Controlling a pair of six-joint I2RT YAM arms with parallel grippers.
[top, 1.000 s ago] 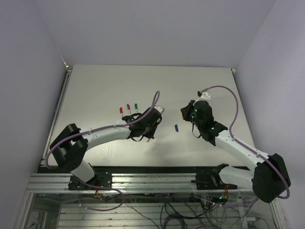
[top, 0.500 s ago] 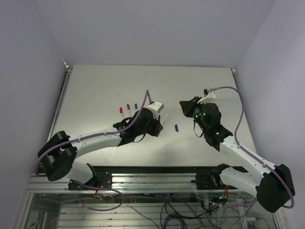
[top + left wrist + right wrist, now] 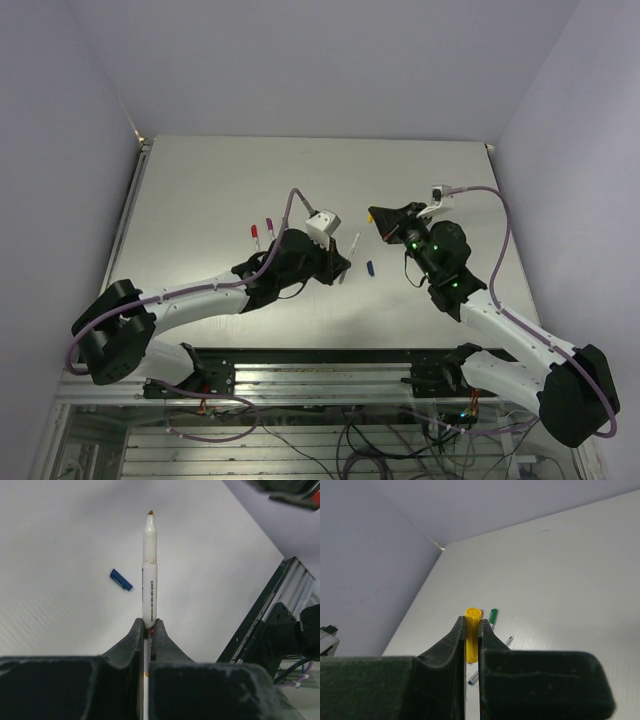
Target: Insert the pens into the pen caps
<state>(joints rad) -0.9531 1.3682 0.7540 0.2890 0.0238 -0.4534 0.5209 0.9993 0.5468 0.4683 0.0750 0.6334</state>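
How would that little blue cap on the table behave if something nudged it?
The blue cap is tiny, so probably very light and easily flicked aside. It lies on its side on the smooth table, so it may slide or roll. Likely rigid plastic.

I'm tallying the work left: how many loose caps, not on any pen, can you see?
2. The blue cap lies alone on the table. The yellow cap is pinched in the right end effector. More could be hidden under the left arm.
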